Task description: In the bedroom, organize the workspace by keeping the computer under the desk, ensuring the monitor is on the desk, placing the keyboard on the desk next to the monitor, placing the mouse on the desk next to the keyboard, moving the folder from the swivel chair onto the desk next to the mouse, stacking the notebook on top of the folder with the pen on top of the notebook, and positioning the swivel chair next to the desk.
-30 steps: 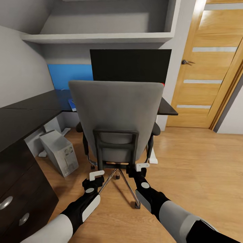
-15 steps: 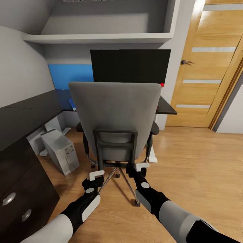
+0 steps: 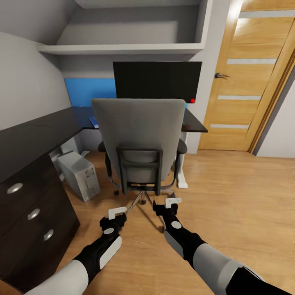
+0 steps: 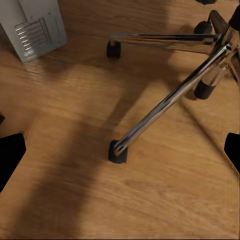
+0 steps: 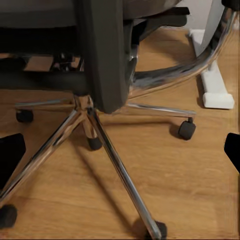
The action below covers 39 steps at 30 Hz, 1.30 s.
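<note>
The grey swivel chair (image 3: 139, 131) stands with its back toward me, right in front of the dark desk (image 3: 196, 123). Behind it the black monitor (image 3: 157, 80) is upright on the desk, a small red thing (image 3: 192, 100) at its lower corner. The grey computer tower (image 3: 80, 175) sits on the floor under the desk's left part. A blue item (image 3: 93, 121) lies on the desk left of the chair. My left gripper (image 3: 116, 213) and right gripper (image 3: 170, 203) hang low and open behind the chair's chrome base (image 5: 95, 125), touching nothing. Keyboard, mouse, notebook and pen are hidden.
A dark drawer unit (image 3: 28, 213) stands close on my left. A wooden door (image 3: 241, 82) is at the right, with open wood floor before it. The desk's white foot (image 5: 212, 85) rests beside the chair. A chrome chair leg (image 4: 165, 105) ends in a castor below my left gripper.
The whole view has pulled back: chair, desk and monitor look smaller and farther, and the drawer unit's fronts have come into view. Both grippers keep their pose.
</note>
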### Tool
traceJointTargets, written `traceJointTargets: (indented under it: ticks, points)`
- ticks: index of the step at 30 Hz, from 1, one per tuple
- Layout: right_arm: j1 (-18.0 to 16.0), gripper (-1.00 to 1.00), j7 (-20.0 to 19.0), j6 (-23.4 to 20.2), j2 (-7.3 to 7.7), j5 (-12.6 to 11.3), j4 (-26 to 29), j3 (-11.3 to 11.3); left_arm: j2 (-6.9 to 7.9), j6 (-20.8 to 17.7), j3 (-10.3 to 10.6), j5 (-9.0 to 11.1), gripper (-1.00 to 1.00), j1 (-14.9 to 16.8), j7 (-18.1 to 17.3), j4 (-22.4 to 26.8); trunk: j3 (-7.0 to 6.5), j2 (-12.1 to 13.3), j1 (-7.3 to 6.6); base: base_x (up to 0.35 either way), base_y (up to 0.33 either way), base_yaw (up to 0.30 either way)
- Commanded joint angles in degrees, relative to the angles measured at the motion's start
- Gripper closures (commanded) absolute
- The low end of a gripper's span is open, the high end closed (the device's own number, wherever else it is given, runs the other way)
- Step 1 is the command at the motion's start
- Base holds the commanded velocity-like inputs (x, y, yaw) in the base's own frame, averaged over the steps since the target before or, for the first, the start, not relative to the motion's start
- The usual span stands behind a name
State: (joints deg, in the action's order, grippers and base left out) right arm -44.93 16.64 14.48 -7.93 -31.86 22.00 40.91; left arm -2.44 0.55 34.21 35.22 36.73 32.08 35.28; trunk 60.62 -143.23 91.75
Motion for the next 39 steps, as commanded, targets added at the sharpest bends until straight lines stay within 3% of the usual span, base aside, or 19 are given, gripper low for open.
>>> traceJointTargets:
  ticks: [1, 18, 22, 26, 30, 31, 34, 35, 39]
  points:
    - [-0.1, -1.0, 0.3, 0.3, 0.02, -0.5, 0.0, 0.5, 0.05, 0.1, 0.4, 0.5, -1.0, 0.1, 0.4, 0.1, 0.05, 0.0, -0.05, -0.337, 0.0, 0.0]
    - [0.1, -1.0, 0.4, 0.3, 0.17, -0.7, -0.2, 0.4, 0.01, 0.0, 0.5, 0.5, -1.0, 0.1, 0.5, -1.1, 0.05, 0.0, -0.05, -0.309, -0.007, 0.0]
    - [2.4, -1.0, 0.6, 0.3, 0.27, -0.7, -1.4, 0.3, 0.01, 0.1, 0.5, 0.5, -1.0, -0.6, 0.4, -3.5, -0.17, 0.0, -0.07, -0.037, -0.004, 0.0]
    - [5.3, -1.0, 0.8, 0.4, 0.32, -0.9, -2.2, 0.3, 0.06, 0.6, 0.4, 1.2, -1.0, -1.2, 0.4, -7.9, -0.89, 1.6, -0.95, -0.01, -0.001, 0.0]
    - [6.9, -1.0, 1.1, 0.4, 0.36, -0.9, -2.4, 0.2, 0.03, 3.6, 0.4, 2.5, -1.0, -1.4, 0.4, -11.5, -1.61, 3.2, -1.83, -0.002, 0.0, 0.0]
    - [9.8, -1.0, 1.0, 1.1, 1.58, -0.9, -3.9, 0.1, -0.14, 6.6, 0.5, 3.1, -1.0, -1.4, 0.3, -17.7, -1.79, 3.6, -2.05, 0.0, 0.0, 0.0]
    - [10.2, -1.0, 1.0, 5.5, 1.96, -0.9, -7.7, 0.2, -0.23, 8.3, 0.5, 3.2, -1.0, -1.4, -0.2, -20.5, -2.35, 4.8, -2.71, 0.0, 0.0, 0.0]
    - [10.4, -1.0, 0.9, 12.9, 1.89, -0.9, -13.5, 0.3, -0.44, 12.5, 0.5, 3.4, -1.0, -1.5, -1.6, -23.6, -2.6, 5.2, -2.93, 0.0, 0.0, 0.0]
    - [11.0, -1.0, 0.8, 16.9, 1.76, -0.9, -16.8, 0.4, -1.65, 14.9, 0.4, 3.5, -1.0, -1.5, -2.1, -26.8, -3.63, 6.8, -3.81, 0.0, 0.0, 0.0]
